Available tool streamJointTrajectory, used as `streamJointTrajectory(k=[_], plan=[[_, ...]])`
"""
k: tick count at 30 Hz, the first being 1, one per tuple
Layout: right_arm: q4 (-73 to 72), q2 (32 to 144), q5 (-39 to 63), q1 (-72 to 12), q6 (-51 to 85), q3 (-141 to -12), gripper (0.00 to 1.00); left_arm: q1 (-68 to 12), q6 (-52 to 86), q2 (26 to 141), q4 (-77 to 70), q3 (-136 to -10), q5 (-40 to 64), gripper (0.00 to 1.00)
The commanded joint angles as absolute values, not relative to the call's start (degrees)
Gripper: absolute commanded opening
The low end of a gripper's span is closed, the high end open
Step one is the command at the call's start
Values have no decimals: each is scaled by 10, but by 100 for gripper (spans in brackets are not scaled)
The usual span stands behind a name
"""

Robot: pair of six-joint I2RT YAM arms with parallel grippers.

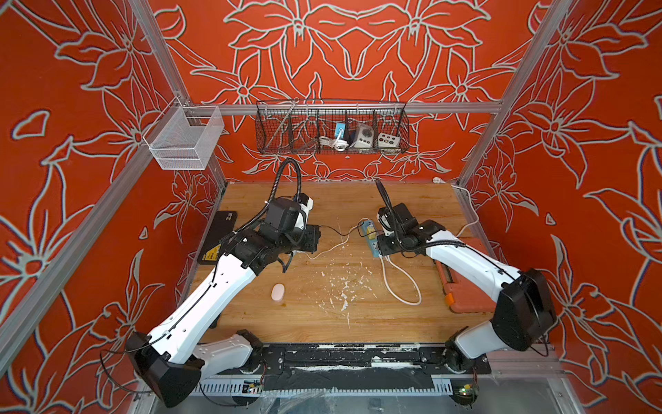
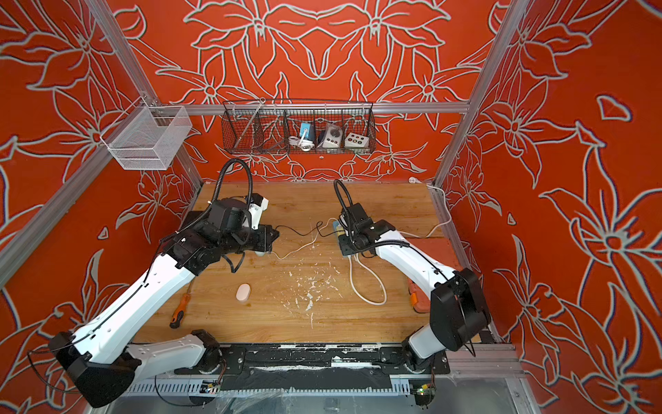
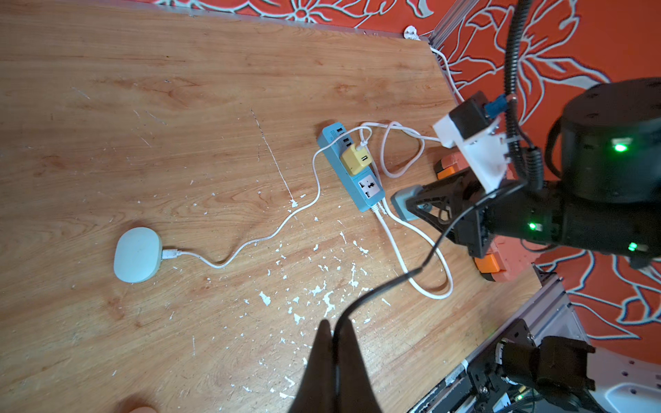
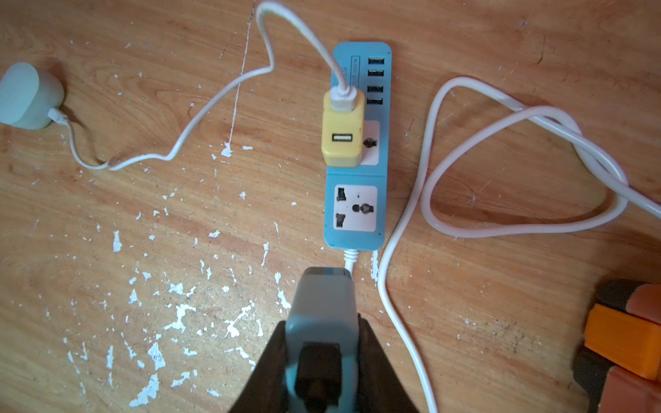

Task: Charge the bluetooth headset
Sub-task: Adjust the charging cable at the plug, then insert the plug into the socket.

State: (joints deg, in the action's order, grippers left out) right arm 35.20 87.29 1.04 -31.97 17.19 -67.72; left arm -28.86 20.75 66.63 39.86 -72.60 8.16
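Squarely within right tool (image 4: 322,327), grey adapter (image 4: 322,300)

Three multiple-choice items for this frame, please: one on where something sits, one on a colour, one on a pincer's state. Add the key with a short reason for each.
1. Where is the yellow adapter?
A) in the wire basket
B) plugged into the blue power strip
C) on the orange case

2. What colour is the cable pinched in the left pincer?
A) white
B) orange
C) black

3. How is the right pincer?
A) shut on the grey charger
B) open and empty
C) shut on the white cord

Key:
1 B: the right wrist view shows it seated on the strip's socket.
2 C: a black lead runs out from between the closed fingers.
3 A: its fingers clamp the charger on both sides.
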Motion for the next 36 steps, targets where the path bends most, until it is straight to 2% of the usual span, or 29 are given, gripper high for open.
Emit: streamJointTrajectory(k=[1,16,36], plan=[[329,886,14,-309,162,-701,5,-286,212,673,409,-734,96,0],[321,945,45,-295,140,-727,4,-283,221,690,393,-718,106,0],[318,988,29,-293,124,-740,3,-280,227,695,382,-700,116,0]])
